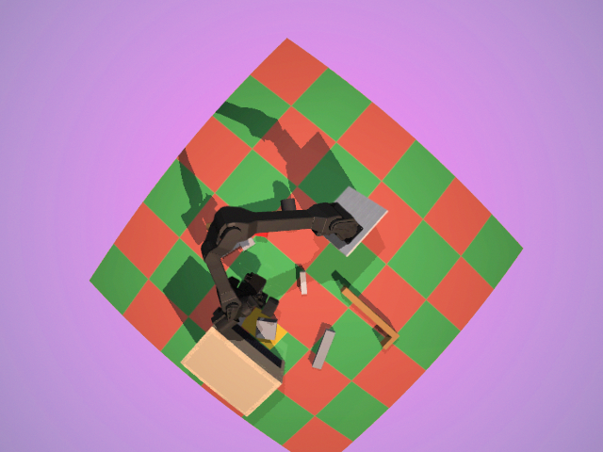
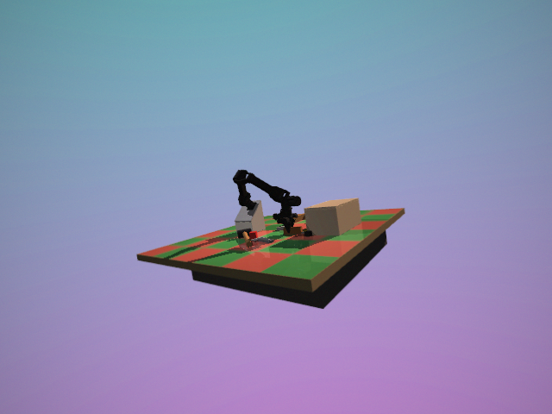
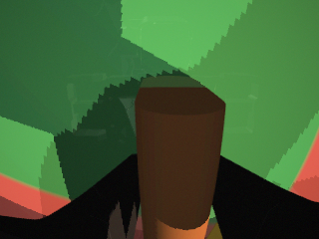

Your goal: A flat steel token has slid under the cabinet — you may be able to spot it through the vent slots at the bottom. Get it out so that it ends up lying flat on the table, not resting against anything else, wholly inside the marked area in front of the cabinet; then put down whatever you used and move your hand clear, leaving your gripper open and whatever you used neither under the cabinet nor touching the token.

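Observation:
The cabinet (image 1: 231,370) (image 2: 321,220) is a tan box; a dark strip (image 1: 260,347) runs along its front. I cannot make out the steel token in any view. The yellow marked area (image 1: 282,333) lies in front of the cabinet, with a grey block (image 1: 266,330) on it. My gripper (image 1: 251,302) (image 2: 288,227) (image 3: 173,162) is low, beside the marked area and near the cabinet's front. It is shut on a brown handle (image 2: 293,231) (image 3: 179,139), which fills the gap between the fingers in the wrist view. The arm hides the rest of the held tool from above.
A wooden L-shaped bar (image 1: 367,311), a grey bar (image 1: 323,348) and a small white block (image 1: 303,283) lie right of the gripper. A red block (image 1: 262,234) (image 2: 254,235) and a grey piece (image 1: 248,243) lie by the arm's middle. A grey sloped housing (image 1: 365,211) (image 2: 249,216) is at the base.

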{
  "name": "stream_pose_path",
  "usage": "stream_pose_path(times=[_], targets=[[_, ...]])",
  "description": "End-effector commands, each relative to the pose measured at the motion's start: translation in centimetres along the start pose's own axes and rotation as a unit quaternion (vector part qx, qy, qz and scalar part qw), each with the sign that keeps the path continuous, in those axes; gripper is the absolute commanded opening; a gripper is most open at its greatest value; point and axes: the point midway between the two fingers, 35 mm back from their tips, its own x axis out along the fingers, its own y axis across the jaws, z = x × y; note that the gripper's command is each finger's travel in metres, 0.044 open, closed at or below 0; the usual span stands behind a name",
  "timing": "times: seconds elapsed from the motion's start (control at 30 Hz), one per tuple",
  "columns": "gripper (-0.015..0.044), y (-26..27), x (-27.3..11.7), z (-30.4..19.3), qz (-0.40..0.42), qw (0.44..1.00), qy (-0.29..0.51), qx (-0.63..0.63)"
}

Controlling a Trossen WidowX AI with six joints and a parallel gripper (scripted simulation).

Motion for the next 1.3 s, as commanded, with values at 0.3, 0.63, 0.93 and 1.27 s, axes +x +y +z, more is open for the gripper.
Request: stream_pose_path(times=[0.3,0.63,0.93,1.27], targets=[[0.0000,0.3,0.0,-1.7,0.000,1.000,0.005,0.007],[0.0000,0.4,-0.1,-2.6,0.000,1.000,0.006,0.007],[0.0000,0.4,-0.1,-3.4,0.000,1.000,0.006,0.007],[0.0000,0.1,0.0,-3.6,0.000,1.000,0.006,0.007]])
